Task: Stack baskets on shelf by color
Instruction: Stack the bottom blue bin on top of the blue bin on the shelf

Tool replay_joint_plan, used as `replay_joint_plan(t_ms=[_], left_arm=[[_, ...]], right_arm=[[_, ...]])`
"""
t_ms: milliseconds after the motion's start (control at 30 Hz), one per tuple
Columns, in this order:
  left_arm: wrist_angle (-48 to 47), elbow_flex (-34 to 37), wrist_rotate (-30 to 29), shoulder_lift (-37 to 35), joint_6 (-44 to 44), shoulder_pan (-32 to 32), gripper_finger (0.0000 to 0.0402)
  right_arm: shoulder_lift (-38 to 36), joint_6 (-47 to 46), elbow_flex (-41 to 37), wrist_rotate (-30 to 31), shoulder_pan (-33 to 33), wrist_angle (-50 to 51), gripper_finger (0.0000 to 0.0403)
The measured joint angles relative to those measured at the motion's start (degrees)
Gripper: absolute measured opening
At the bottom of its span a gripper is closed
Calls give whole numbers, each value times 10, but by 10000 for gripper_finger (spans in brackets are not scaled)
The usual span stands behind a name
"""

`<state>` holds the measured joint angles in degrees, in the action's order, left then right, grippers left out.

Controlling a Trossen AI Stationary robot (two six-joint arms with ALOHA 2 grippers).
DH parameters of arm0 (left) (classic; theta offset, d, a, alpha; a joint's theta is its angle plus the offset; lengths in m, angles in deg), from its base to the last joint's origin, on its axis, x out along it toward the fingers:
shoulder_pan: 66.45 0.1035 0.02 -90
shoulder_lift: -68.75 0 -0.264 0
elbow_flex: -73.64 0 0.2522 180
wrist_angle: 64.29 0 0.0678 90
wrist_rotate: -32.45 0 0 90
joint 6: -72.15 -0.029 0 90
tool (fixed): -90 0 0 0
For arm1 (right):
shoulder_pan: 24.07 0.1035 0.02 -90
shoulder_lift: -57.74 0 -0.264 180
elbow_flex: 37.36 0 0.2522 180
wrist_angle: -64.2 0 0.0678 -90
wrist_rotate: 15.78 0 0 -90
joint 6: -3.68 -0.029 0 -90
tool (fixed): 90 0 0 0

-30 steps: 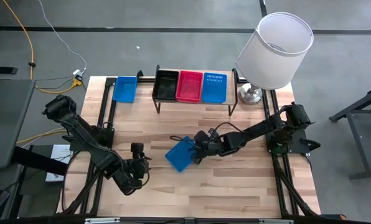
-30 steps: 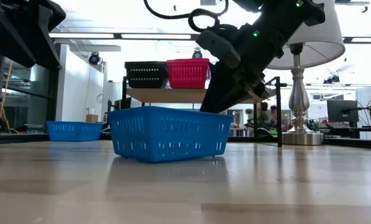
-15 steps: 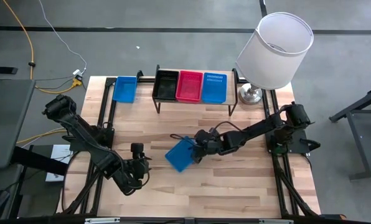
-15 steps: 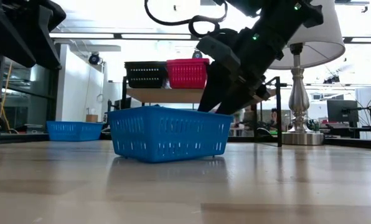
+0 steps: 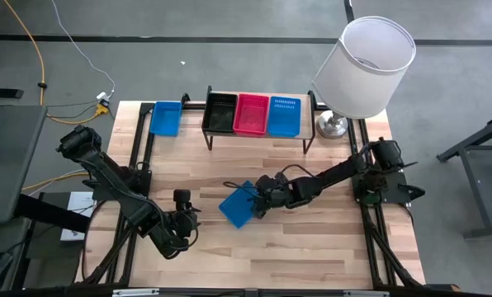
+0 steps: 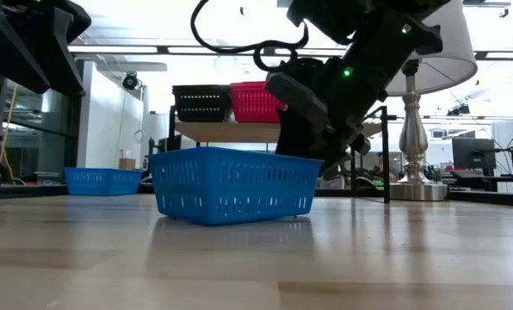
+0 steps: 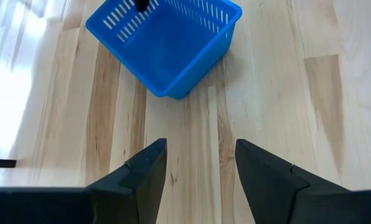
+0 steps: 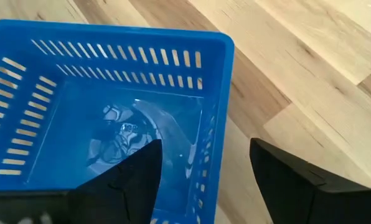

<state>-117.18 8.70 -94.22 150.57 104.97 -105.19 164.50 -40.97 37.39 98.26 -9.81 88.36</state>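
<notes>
Right gripper [image 5: 260,204], fingers spread wide and holding nothing, straddles one wall of a loose blue basket [image 5: 239,204], one finger over its interior and one outside; in the low view the arm hides the basket's far right corner. The basket, slotted-walled and turned askew, sits mid-bench [image 5: 312,239] with bare wood open toward 6 o'clock, while at 12 o'clock the shelf [image 5: 257,134] carries black [image 5: 220,112], red [image 5: 251,114] and blue baskets [image 5: 284,116], with another blue basket [image 5: 166,117] lying beside the shelf at 9 o'clock. Left gripper [image 5: 182,221], partly open and empty, waits near the bench's 7 o'clock corner.
</notes>
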Motion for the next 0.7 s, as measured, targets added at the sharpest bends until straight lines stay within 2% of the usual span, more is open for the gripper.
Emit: replay_joint_plan(t_ms=[100, 200, 300, 400, 433, 700], left_arm=[[0, 0, 0, 0, 0, 0, 181], [0, 0, 0, 0, 0, 0, 181], [0, 0, 0, 0, 0, 0, 181], [0, 0, 0, 0, 0, 0, 181], [0, 0, 0, 0, 0, 0, 181], [-1, 0, 0, 0, 0, 0, 181]], right_arm=[[0, -1, 0, 8, 0, 1, 214], [0, -1, 0, 9, 0, 1, 176], [-2, 13, 0, 13, 0, 2, 110], [-10, 35, 1, 12, 0, 4, 27], [-14, 46, 1, 12, 0, 7, 15], [-110, 101, 1, 20, 12, 71, 6]])
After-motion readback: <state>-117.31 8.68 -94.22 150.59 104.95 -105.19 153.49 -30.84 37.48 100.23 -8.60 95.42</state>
